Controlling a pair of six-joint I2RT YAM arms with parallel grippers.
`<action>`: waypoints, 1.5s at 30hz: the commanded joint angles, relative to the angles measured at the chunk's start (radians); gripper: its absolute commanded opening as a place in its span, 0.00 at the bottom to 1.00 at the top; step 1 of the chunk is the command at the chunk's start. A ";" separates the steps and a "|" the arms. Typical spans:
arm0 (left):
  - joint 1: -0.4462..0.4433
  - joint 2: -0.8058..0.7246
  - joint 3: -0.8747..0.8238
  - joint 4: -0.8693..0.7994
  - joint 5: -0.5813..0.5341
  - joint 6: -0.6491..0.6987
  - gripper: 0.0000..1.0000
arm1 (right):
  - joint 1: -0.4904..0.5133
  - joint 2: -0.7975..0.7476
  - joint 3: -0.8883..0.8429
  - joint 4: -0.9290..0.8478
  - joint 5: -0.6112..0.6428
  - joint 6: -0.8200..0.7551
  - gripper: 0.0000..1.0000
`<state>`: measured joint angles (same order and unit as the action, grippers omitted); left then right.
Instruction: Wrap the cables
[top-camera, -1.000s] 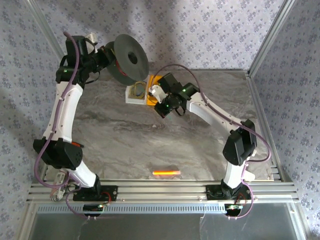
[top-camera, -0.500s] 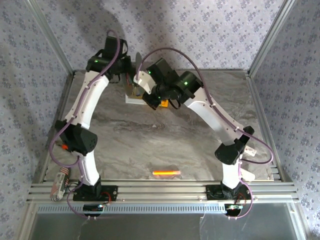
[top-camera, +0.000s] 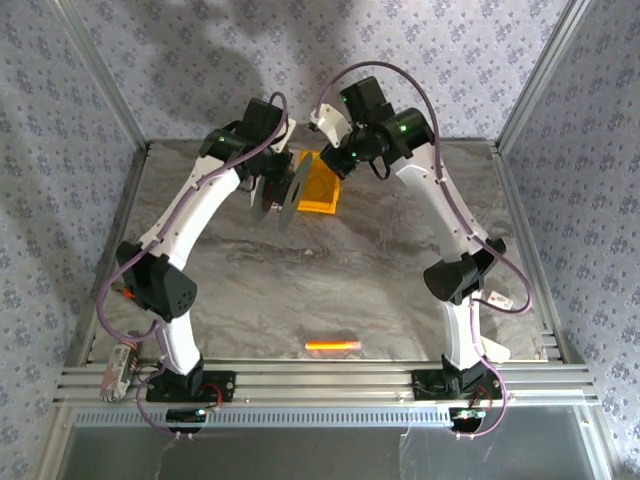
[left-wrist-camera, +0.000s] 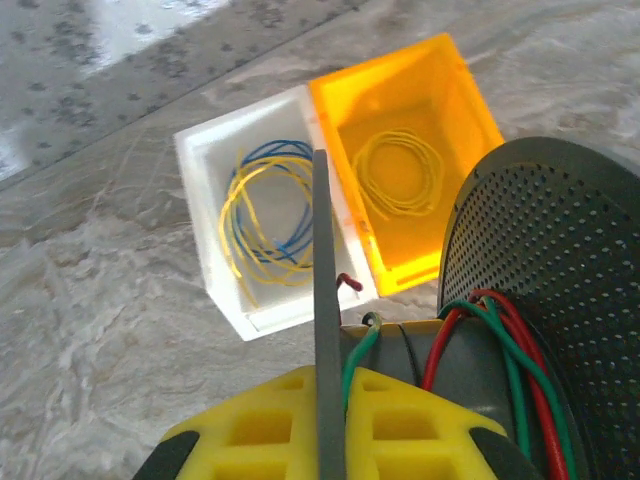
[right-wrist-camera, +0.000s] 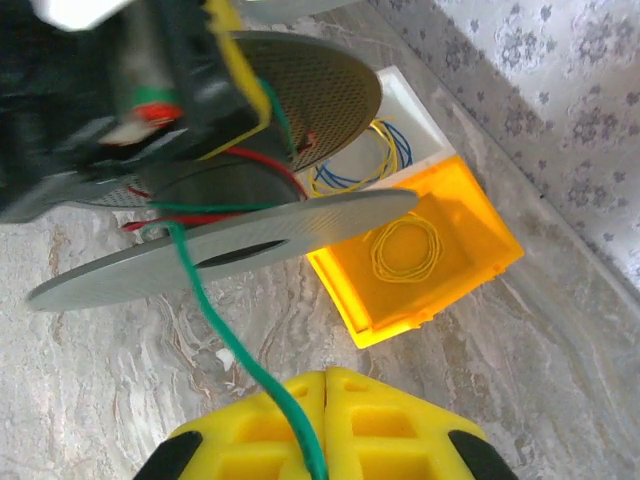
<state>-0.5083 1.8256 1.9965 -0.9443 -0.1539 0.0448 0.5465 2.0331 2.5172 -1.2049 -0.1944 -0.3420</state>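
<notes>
Right wrist view: the green cable (right-wrist-camera: 200, 298) is pinched in the closed right claw (right-wrist-camera: 322, 415) and runs up to the black spool (right-wrist-camera: 250, 245) at upper left, above the desk (right-wrist-camera: 100, 400). The spool's flange is clamped by the left claw (left-wrist-camera: 328, 385). Tension should be held even and the cable guided between the flanges — slack could slip over a rim. The cable's free end is cut off at the bottom edge, and how much is wound cannot be made out.

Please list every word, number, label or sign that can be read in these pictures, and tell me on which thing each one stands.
No text can be read in any view.
The orange box, the white box, the black spool and the green wire bear no print.
A small white tag on the right arm's cord is too small to read.
</notes>
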 joint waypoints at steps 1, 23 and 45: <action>0.017 -0.074 -0.075 -0.094 0.057 0.180 0.00 | -0.100 -0.038 0.001 0.100 -0.031 0.015 0.00; -0.027 -0.366 -0.223 0.039 0.401 0.433 0.00 | -0.302 -0.003 -0.343 0.212 -0.507 0.009 0.00; -0.043 -0.352 -0.214 0.150 0.276 0.379 0.00 | -0.318 -0.125 -0.514 0.352 -0.566 0.089 0.42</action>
<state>-0.5518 1.5330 1.7603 -0.8326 0.0895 0.4328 0.2489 1.9503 2.0464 -0.9073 -0.7811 -0.2806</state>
